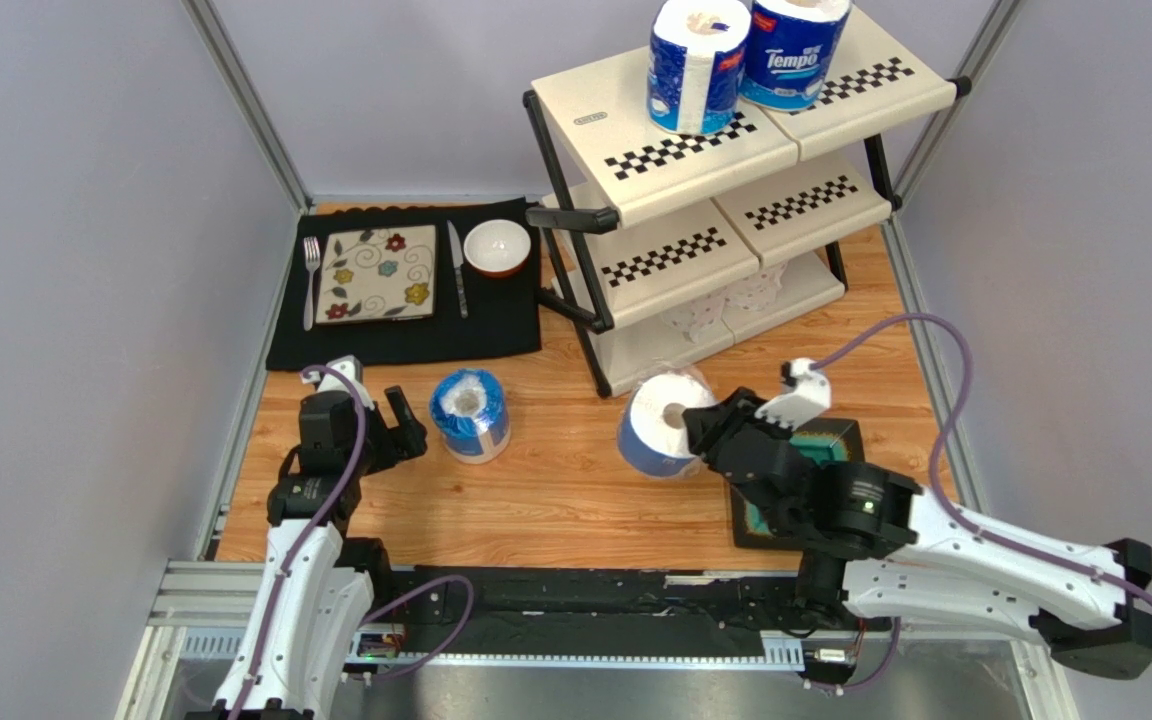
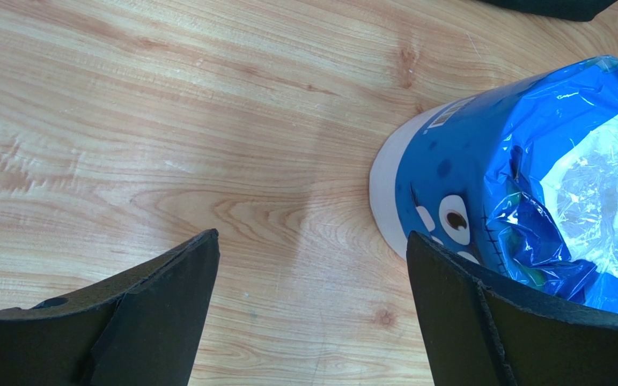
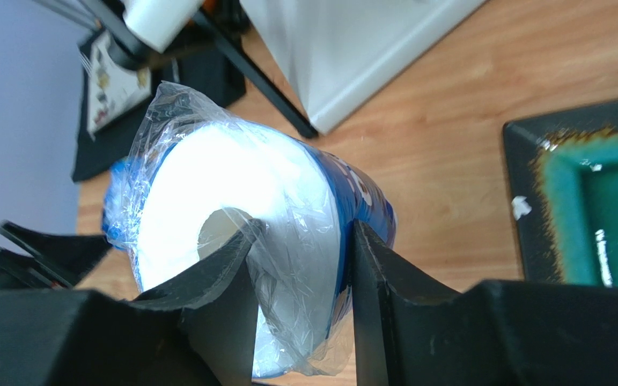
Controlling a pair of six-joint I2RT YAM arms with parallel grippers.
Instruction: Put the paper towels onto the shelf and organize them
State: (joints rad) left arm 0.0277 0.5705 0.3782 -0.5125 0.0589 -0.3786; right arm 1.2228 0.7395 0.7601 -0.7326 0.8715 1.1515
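The shelf (image 1: 717, 143) stands at the back right, with two blue-wrapped paper towels (image 1: 699, 63) (image 1: 793, 48) upright on its top tier. White embossed rolls (image 1: 717, 311) show on its lowest tier. My right gripper (image 1: 702, 420) (image 3: 304, 233) is shut on a blue-wrapped roll (image 1: 662, 425) (image 3: 232, 201), one finger in the hollow core and one outside, in front of the shelf's foot. Another blue-wrapped roll (image 1: 470, 416) (image 2: 530, 185) stands on the table. My left gripper (image 1: 394, 423) (image 2: 312, 241) is open and empty just left of it, the right finger close beside it.
A green square tray (image 1: 838, 443) (image 3: 602, 209) lies under my right arm. A black placemat (image 1: 402, 323) at the back left holds a flowered plate (image 1: 376, 275), fork, knife and a bowl (image 1: 497, 246). Grey walls close in both sides.
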